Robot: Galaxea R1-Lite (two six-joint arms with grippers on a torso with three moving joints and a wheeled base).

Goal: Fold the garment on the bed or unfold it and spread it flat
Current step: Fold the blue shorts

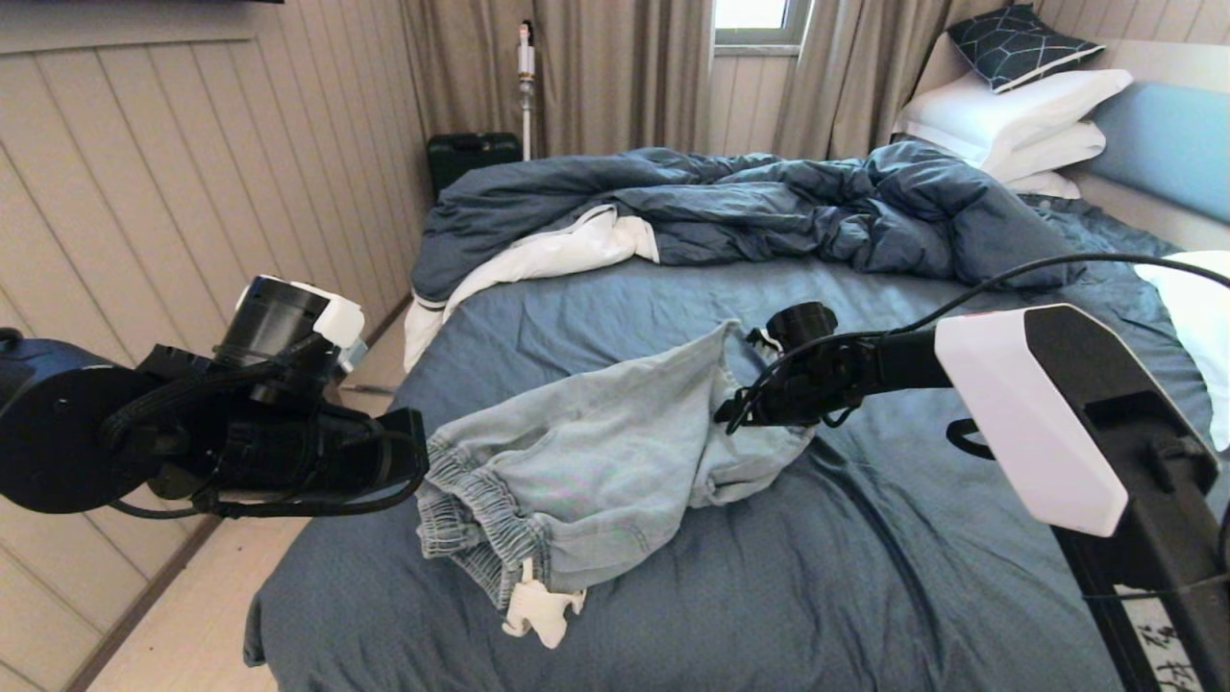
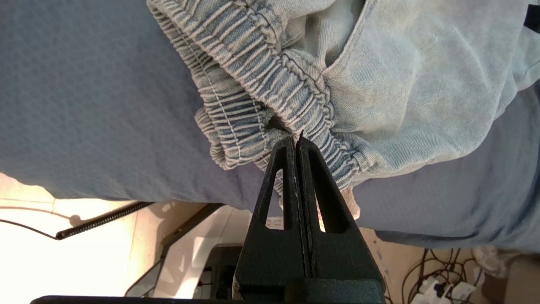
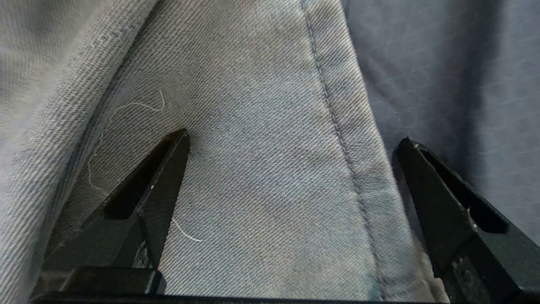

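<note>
The garment (image 1: 596, 452), pale denim shorts, lies bunched in the middle of the bed (image 1: 865, 577), with white pocket lining (image 1: 540, 607) hanging at its near edge. My left gripper (image 1: 428, 461) is at the gathered waistband (image 2: 270, 84). In the left wrist view this left gripper (image 2: 295, 138) is shut, its tips just over the bunched waistband. My right gripper (image 1: 725, 413) is at the other end, where a leg hem stands up in a peak. The right gripper (image 3: 294, 137) stands open there, with the garment's stitched hem (image 3: 261, 169) lying between the fingers.
A rumpled dark blue duvet (image 1: 769, 202) with white lining covers the far half of the bed. White pillows (image 1: 1019, 115) and a dark patterned cushion (image 1: 1019, 43) lean at the headboard, another pillow (image 1: 1192, 327) at the right. Bed edge, floor and panelled wall lie left.
</note>
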